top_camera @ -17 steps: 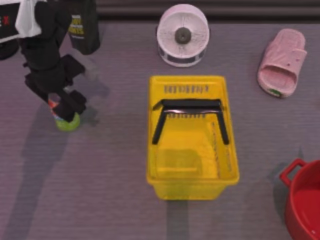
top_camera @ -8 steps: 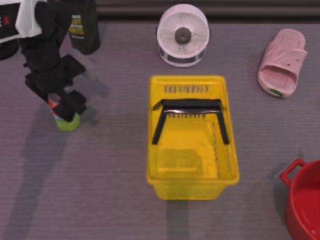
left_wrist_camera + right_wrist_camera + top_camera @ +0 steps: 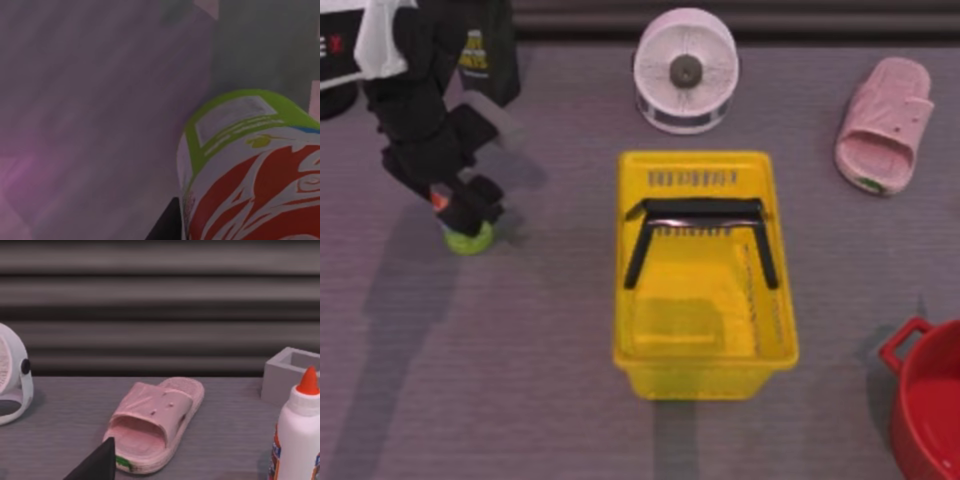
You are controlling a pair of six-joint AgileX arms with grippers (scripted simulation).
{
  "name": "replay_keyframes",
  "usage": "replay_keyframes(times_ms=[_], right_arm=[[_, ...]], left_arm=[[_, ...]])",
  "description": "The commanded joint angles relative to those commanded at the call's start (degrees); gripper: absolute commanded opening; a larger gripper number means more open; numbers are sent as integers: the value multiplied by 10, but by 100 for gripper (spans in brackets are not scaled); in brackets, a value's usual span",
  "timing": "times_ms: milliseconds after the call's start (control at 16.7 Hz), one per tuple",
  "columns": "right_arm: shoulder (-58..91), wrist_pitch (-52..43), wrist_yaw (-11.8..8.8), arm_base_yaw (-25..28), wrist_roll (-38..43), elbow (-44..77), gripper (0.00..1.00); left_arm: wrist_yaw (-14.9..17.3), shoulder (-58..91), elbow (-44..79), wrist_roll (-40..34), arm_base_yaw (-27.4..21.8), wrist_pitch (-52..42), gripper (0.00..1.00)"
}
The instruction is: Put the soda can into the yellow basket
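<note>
Left hand clamped on the soda can, can under it. Yellow basket well apart, toward table's middle. Right hand's state: cannot tell.

Little text can be read. Yellow lettering is seen on the black canister at the counter's far left edge, but no word can be made out. A red mark, poss. an "X", is seen on the left arm's black band at the far left corner. The soda can carries white-on-red graphics and a pale label panel, illegible.
</note>
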Motion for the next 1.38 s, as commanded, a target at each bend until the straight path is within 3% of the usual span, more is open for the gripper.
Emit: replay_keyframes(times_ms=[120, 300, 840, 1020, 1200, 1380], right_arm=[[0, 0, 0, 0, 0, 0, 100], [0, 0, 0, 0, 0, 0, 100], [0, 0, 0, 0, 0, 0, 100], [0, 0, 0, 0, 0, 0, 100], [0, 0, 0, 0, 0, 0, 100], [0, 0, 0, 0, 0, 0, 100]], left_arm=[[42, -2, -12, -17, -6, 55, 0], [130, -5, -38, -58, -18, 181, 0], [475, -41, -169, -233, -58, 700, 0], [577, -64, -211, -284, -69, 848, 0], [652, -88, -239, -318, -77, 947, 0], [689, -103, -251, -333, -81, 991, 0]])
